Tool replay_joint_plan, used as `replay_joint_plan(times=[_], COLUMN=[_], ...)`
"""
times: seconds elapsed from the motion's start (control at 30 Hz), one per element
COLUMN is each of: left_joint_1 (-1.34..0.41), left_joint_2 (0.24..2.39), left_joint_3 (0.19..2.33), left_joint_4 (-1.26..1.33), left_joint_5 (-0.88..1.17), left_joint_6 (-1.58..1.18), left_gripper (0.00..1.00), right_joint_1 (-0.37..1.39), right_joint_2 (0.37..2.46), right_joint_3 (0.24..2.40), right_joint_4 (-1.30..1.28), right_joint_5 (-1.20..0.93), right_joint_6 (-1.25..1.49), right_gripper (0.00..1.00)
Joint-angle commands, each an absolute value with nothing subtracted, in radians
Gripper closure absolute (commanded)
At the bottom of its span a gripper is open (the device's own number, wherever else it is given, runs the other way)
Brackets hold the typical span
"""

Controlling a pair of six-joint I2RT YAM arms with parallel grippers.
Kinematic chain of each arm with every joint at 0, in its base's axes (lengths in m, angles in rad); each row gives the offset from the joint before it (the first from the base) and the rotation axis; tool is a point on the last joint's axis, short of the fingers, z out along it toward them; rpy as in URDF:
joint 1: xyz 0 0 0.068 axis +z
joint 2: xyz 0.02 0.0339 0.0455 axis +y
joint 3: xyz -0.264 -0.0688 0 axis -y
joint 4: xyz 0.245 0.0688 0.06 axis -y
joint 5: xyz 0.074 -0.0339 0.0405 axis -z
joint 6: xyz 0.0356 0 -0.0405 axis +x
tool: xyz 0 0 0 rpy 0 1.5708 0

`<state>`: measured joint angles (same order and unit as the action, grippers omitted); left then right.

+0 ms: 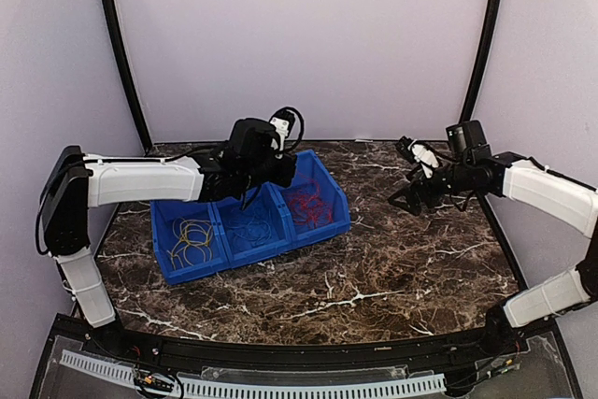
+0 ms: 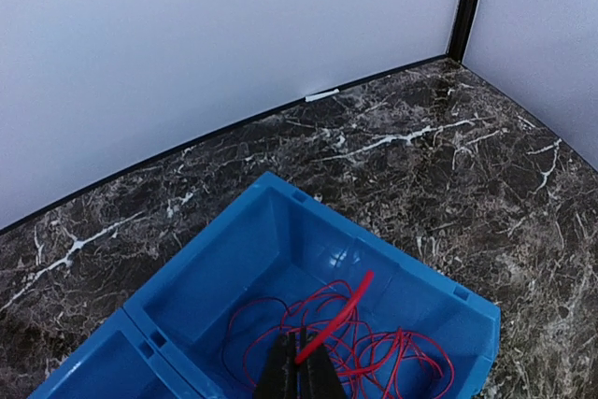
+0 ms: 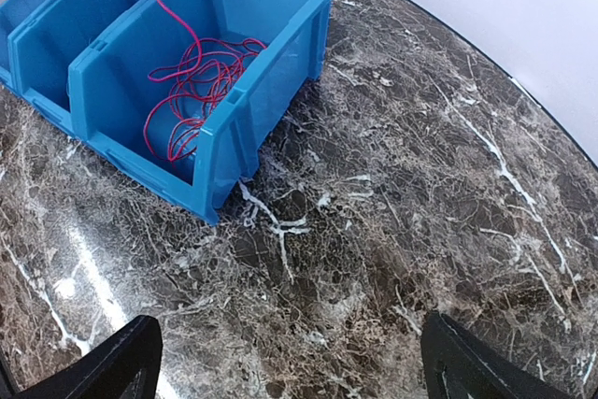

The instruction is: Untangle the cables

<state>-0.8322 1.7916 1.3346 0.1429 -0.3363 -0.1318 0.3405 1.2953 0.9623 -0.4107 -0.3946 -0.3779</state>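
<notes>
Three joined blue bins (image 1: 245, 259) hold the cables. The red cable (image 1: 308, 205) lies bunched in the right bin, a blue cable (image 1: 250, 227) in the middle one, a yellow-tan cable (image 1: 192, 238) in the left one. My left gripper (image 2: 301, 358) hangs over the right bin (image 2: 280, 231), shut on one end of the red cable (image 2: 338, 317); the rest of the coils lie loose on the bin floor. In the right wrist view a red strand (image 3: 161, 2) rises from the bunch (image 3: 192, 81). My right gripper (image 3: 290, 362) stands wide open above bare table, right of the bins.
The marble table (image 1: 392, 268) stretches right and in front of the bins. White walls enclose the back and sides, with black corner posts (image 1: 484, 35). The right bin's near corner (image 3: 210, 207) lies ahead-left of my right gripper's fingers (image 3: 121, 362).
</notes>
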Motion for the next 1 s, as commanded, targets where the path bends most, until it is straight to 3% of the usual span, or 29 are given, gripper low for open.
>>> replay_joint_plan(times=[0.0, 0.37, 0.4, 0.5, 0.57, 0.97], left_joint_1=[-0.831, -0.829, -0.830, -0.829, -0.830, -0.830], left_joint_2=[1.787, 1.945, 1.960, 1.972, 1.966, 1.745], left_joint_3=[1.350, 1.509, 1.524, 1.586, 1.596, 1.459], left_joint_4=[0.074, -0.089, -0.106, -0.167, -0.174, -0.124], left_joint_5=[-0.314, -0.264, -0.254, -0.225, -0.224, -0.238], left_joint_6=[-0.174, -0.130, -0.130, -0.140, -0.150, -0.165], left_gripper=[1.00, 1.00, 0.97, 0.71, 0.61, 0.43], right_joint_1=[0.315, 0.311, 0.311, 0.309, 0.305, 0.301], right_joint_2=[1.252, 1.221, 1.222, 1.240, 1.248, 1.294], right_joint_3=[0.878, 0.816, 0.818, 0.833, 0.833, 0.836], right_joint_4=[-0.213, -0.209, -0.206, -0.220, -0.224, -0.218], right_joint_5=[-0.492, -0.562, -0.562, -0.545, -0.540, -0.536], right_joint_6=[-0.329, -0.357, -0.357, -0.360, -0.365, -0.381], right_gripper=[0.01, 0.01, 0.01, 0.01, 0.01, 0.01])
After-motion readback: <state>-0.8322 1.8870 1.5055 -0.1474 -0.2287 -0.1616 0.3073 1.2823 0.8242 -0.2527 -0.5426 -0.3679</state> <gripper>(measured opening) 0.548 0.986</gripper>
